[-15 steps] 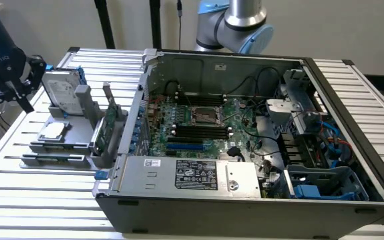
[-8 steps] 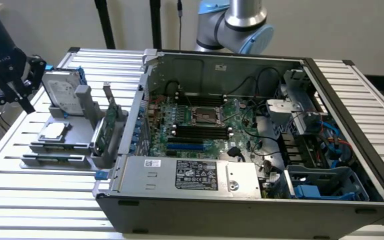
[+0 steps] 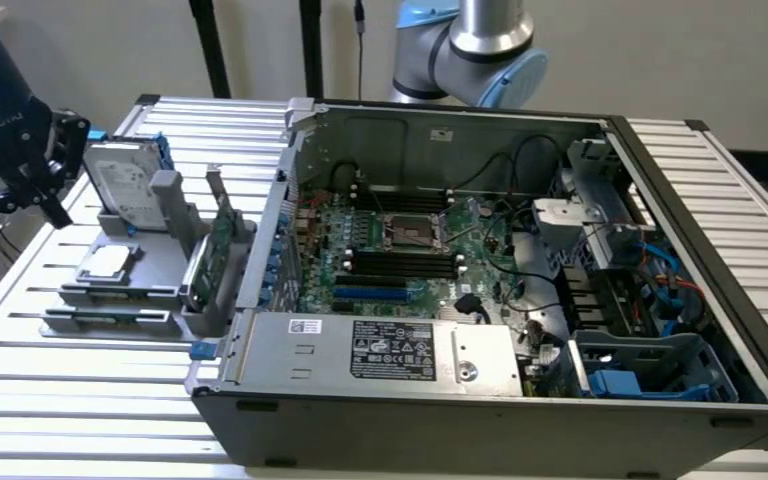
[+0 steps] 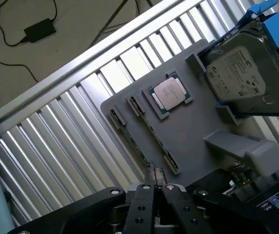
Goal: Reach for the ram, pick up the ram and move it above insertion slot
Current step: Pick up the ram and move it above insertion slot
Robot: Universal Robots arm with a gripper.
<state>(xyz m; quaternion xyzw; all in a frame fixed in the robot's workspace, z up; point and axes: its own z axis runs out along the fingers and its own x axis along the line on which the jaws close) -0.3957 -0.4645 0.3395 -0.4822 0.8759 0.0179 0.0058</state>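
The ram [image 3: 104, 318] is a thin green stick lying in the front slot of the grey holder tray [image 3: 124, 245], to the exterior view's left of the open computer case. In the wrist view the ram [image 4: 129, 137] runs along the tray's edge [image 4: 188, 141], just beyond my fingertips. My black gripper [image 3: 53, 210] hangs high above the tray's front part, apart from the ram. Its fingers [image 4: 148, 187] are pressed together with nothing between them, so the gripper [image 4: 154, 174] is shut. The black memory slots [image 3: 398, 262] lie on the motherboard inside the case.
The tray also holds a silver hard drive [image 3: 128, 185], a CPU chip [image 3: 107, 262] and an upright green expansion card [image 3: 204, 262]. The case wall [image 3: 271, 240] rises beside the tray. A slatted metal table [image 3: 64, 390] lies underneath. Cables and a power adapter [image 4: 39, 29] lie on the floor.
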